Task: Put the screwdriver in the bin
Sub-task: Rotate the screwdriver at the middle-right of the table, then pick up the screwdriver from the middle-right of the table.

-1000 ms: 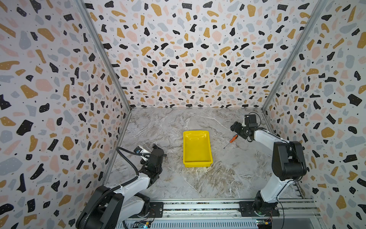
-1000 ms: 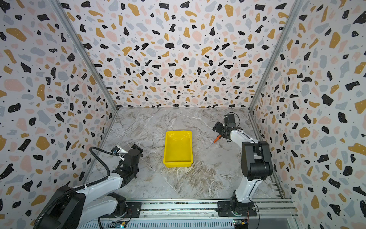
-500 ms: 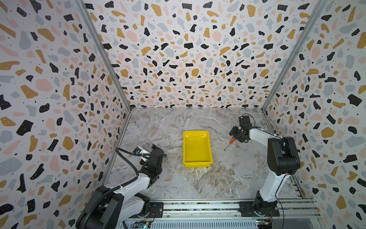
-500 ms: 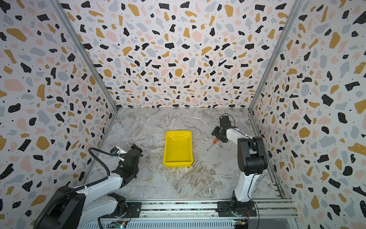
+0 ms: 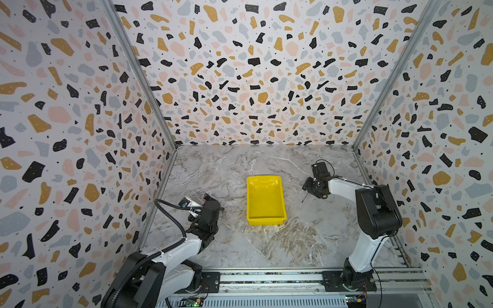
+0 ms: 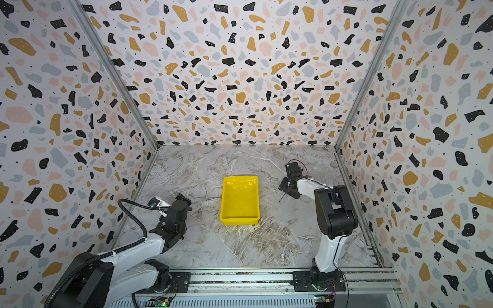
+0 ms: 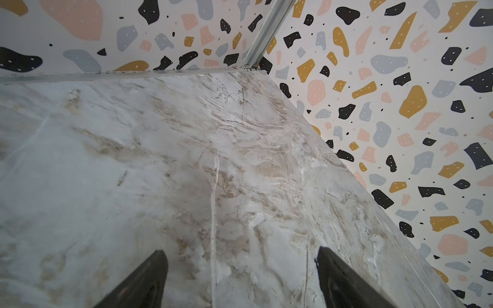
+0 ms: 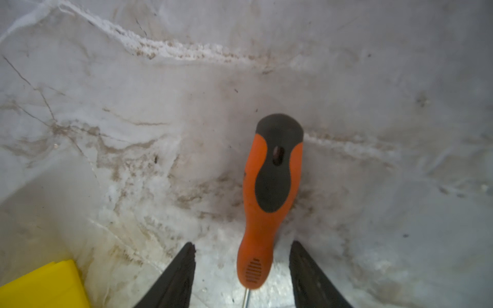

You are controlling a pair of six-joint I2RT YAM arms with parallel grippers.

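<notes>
Right hand point(image 8: 242, 244) half-open astride the slim orange-and-black screwdriver point(image 8: 269, 186) lying on the grey marble desk point(image 8: 106, 93), not gripping; left hand point(image 7: 240, 250) open, empty

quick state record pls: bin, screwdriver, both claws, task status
bin: yellow, empty, middle of table
screwdriver: lying on table, outside bin, on the right arm's side
right claw: open, jaws either side of screwdriver handle, gap on both sides, no grip yet
left claw: open, nothing between jaws, over bare table
status: screwdriver not in bin
</notes>
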